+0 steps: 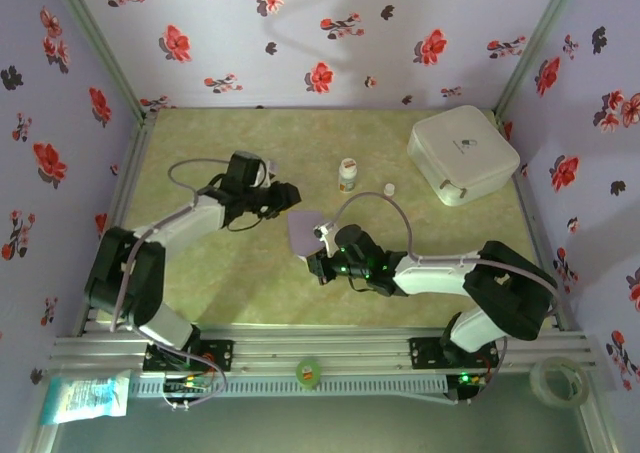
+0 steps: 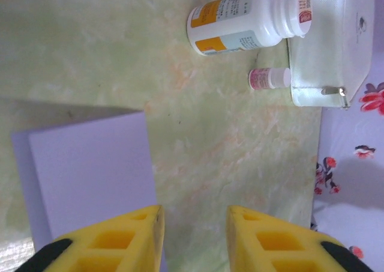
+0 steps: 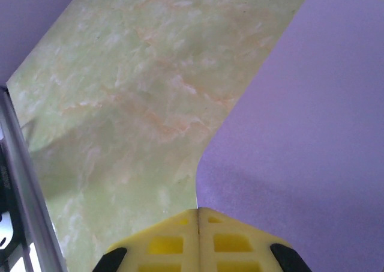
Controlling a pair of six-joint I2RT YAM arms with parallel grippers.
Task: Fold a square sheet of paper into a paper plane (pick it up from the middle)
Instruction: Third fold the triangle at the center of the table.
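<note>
Lilac paper pinched at mid-table, one gripper on it and one beside it.

The table is smooth, marbled green and cream, with metal rails at its sides and wide bare room left of the paper and nearer than it. The box, white rounded plastic, sits well beyond the paper to its right. The paper is thin, matte and pale lilac, straight-edged, and its edge curves near the grip. The right gripper has its yellow fingers pressed together, pinching the paper's edge. The left gripper, just beyond the paper toward its left, has its fingers spread, with bare table in the gap. A white orange-labelled bottle is beyond the paper, and a smaller bottle is farther right.
</note>
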